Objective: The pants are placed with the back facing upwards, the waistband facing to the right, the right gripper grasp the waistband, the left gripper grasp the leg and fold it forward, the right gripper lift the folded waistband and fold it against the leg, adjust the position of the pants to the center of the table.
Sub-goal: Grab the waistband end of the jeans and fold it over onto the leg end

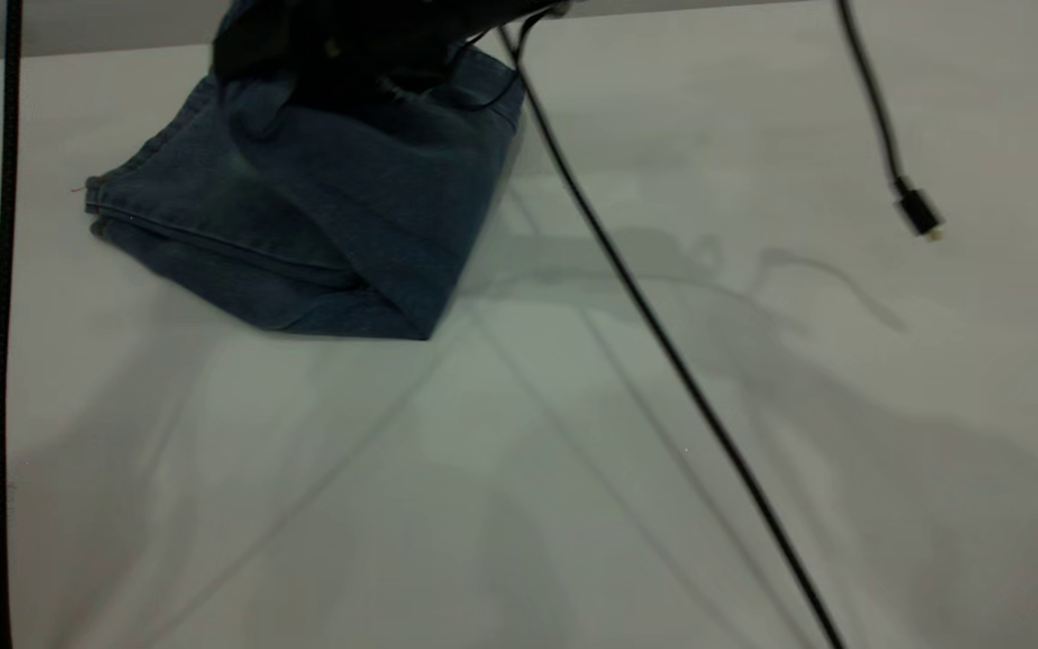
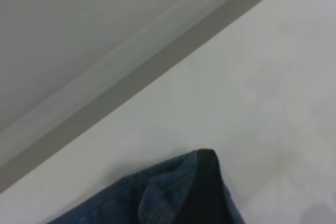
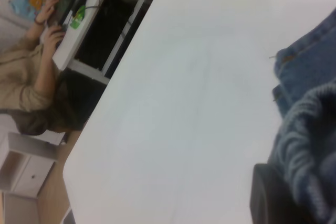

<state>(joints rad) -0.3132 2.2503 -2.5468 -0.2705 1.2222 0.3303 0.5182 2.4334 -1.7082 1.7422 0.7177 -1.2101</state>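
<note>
The pants [image 1: 321, 225] lie folded into a blue denim bundle at the far left of the white table [image 1: 573, 469]. Dark arm hardware [image 1: 348, 45] hangs over the bundle's far edge; I cannot tell the two grippers apart there. In the left wrist view one black finger [image 2: 206, 187] presses into denim [image 2: 152, 198] that shows on both sides of it. In the right wrist view the ruffled waistband [image 3: 310, 140] bunches against a black finger [image 3: 270, 198], with a hemmed edge of the pants [image 3: 310, 61] beyond. The printed leg is hidden.
A black cable [image 1: 663, 342] crosses the table diagonally, another [image 1: 4, 315] runs down the left side, and a loose plug [image 1: 918, 214] dangles at the right. The table's far edge [image 2: 131, 72] is close to the pants. A person [image 3: 31, 93] sits at a desk beyond the table.
</note>
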